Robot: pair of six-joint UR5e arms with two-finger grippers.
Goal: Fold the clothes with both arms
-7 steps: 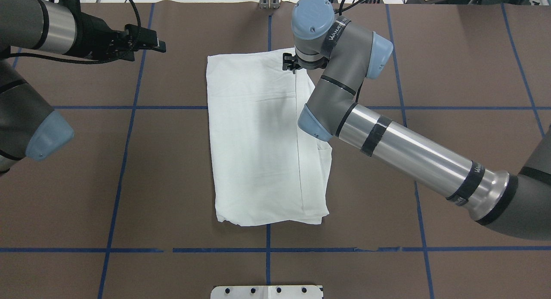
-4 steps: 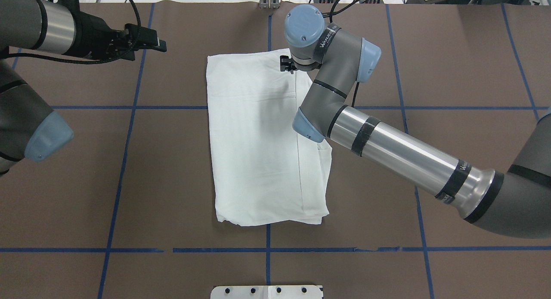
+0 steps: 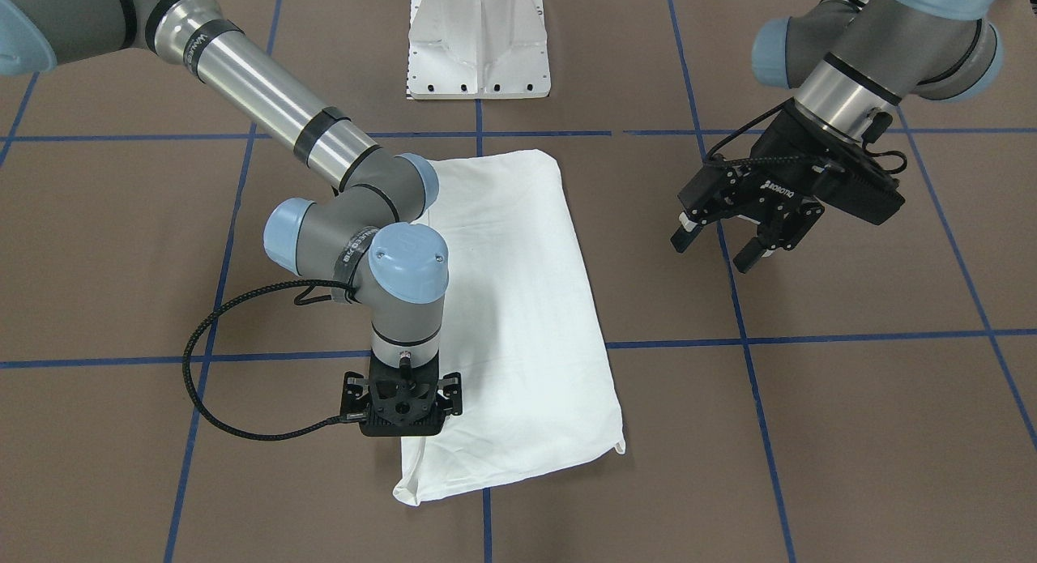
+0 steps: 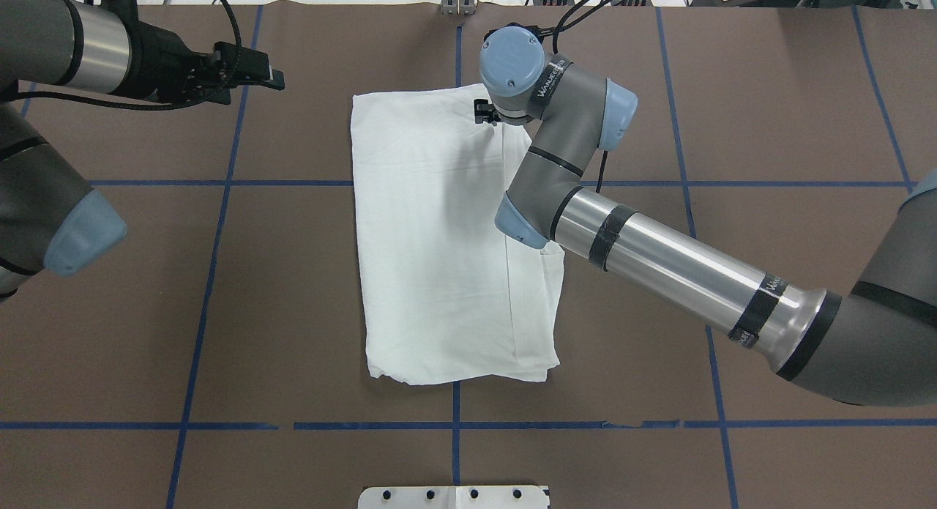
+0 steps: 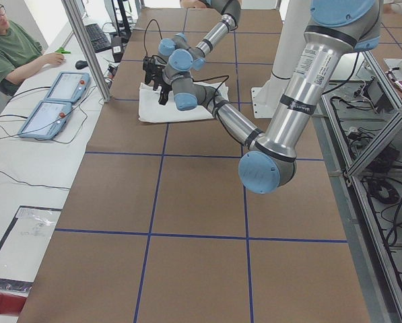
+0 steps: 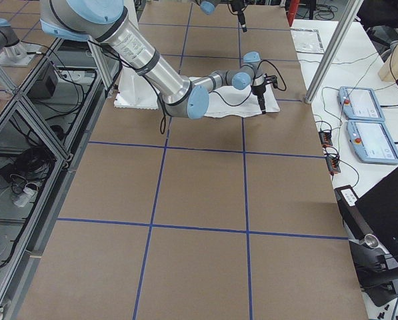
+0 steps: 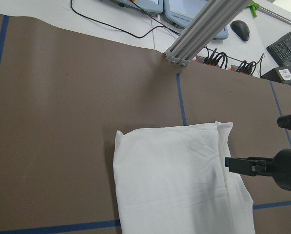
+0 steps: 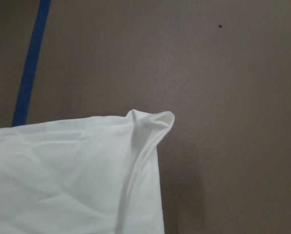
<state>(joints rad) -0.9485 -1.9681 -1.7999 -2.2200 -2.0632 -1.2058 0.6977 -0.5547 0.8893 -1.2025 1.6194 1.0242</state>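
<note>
A white T-shirt [image 4: 439,238], folded to a long rectangle, lies flat at the middle of the brown table [image 4: 293,289], its near short edge just short of a blue tape line [image 4: 219,425] and its length running away from the robot. The right arm [image 4: 659,264] crosses the shirt's right side and holds the right gripper [image 3: 403,409] low over the puckered far right corner [image 8: 155,121]; its jaws are apart. Farther out and well to the left, the left gripper [image 3: 713,249] hangs above bare table, jaws apart and holding nothing.
</note>
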